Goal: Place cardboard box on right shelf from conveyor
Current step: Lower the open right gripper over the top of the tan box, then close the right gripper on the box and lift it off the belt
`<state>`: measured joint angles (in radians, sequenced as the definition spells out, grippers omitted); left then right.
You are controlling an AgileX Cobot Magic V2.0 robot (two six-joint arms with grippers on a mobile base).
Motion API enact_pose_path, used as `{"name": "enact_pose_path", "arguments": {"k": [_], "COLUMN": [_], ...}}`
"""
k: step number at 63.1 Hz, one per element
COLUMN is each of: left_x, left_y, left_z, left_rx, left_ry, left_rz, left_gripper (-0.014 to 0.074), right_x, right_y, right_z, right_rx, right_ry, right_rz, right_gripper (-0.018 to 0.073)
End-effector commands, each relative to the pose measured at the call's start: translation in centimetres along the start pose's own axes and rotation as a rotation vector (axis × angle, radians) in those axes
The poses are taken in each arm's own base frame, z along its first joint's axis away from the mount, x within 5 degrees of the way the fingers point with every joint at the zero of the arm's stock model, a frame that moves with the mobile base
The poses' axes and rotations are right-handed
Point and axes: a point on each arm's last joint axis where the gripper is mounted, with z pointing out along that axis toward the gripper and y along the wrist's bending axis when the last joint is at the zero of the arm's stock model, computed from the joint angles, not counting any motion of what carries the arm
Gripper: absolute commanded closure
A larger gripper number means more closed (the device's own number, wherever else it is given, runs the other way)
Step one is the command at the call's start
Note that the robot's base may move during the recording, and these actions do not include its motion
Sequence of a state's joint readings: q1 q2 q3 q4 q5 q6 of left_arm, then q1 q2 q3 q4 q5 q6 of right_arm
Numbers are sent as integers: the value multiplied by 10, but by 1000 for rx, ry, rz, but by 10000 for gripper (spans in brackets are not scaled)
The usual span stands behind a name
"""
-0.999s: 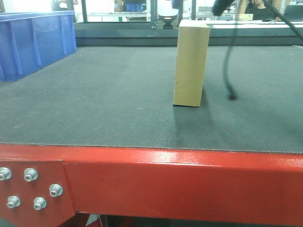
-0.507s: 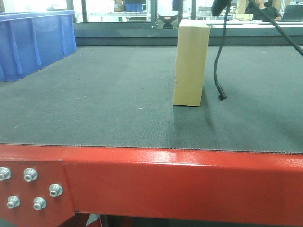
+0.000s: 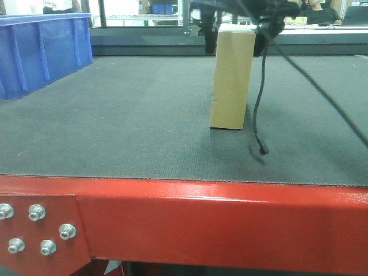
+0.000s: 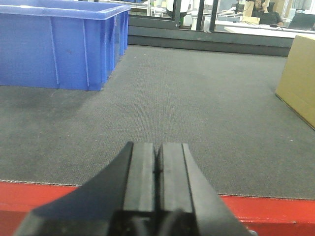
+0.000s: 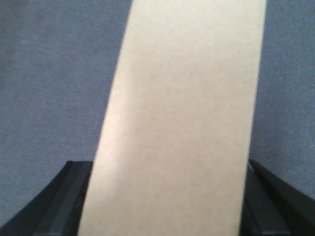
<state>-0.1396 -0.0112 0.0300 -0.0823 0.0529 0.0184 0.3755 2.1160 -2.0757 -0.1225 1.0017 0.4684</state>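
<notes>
Right wrist: right fingers (image 5: 268, 206) straddle cardboard box (image 5: 182, 123), contact unclear | left fingers (image 4: 142, 177) together, empty | cable (image 3: 254, 121) beside box

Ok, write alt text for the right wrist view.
A plain tan cardboard box fills the centre, seen from above, flanked low down by the two black fingers of the right gripper. Either side lies dark grey textured conveyor belt.

We record:
- cardboard box (image 3: 232, 77): plain tan-brown
- conveyor (image 3: 126, 126): dark grey, fine woven texture
- frame (image 3: 218, 221): glossy red
- bolts (image 3: 37, 213): silver
- bin (image 3: 43, 52): blue
- cable (image 3: 257, 109): black
- left gripper (image 4: 156, 147): matte black
</notes>
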Motion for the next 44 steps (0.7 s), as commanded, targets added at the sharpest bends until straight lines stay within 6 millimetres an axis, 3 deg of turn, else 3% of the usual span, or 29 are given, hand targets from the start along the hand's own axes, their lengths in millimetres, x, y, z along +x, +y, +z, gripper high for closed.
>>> {"name": "enact_pose_path", "arguments": {"k": [1, 6, 13, 16, 30, 44], "left_x": [-10, -10, -10, -10, -10, -10], "left_y": [0, 0, 0, 0, 0, 0], "left_z": [-2, -2, -2, -2, -2, -2], "left_rx": [-1, -1, -1, -1, -1, -1], "left_ry": [-108, -108, -108, -108, -108, -108], "left_rz": [-16, -16, -16, -16, -16, -16], "left_gripper": [715, 715, 715, 715, 715, 715], "right_x": [-18, -18, -18, -18, -23, -16], "right_y": [2, 1, 1, 1, -1, -10], "right_z": [-38, -38, -40, -44, -79, -119], "right_rx": [-33, -29, -27, -27, -21, 15], "right_ry": [-131, -124, -121, -121, -151, -100], "right_rz": [-1, -1, -2, -1, -95, -235], "right_gripper": [-8, 102, 334, 379, 377, 377]}}
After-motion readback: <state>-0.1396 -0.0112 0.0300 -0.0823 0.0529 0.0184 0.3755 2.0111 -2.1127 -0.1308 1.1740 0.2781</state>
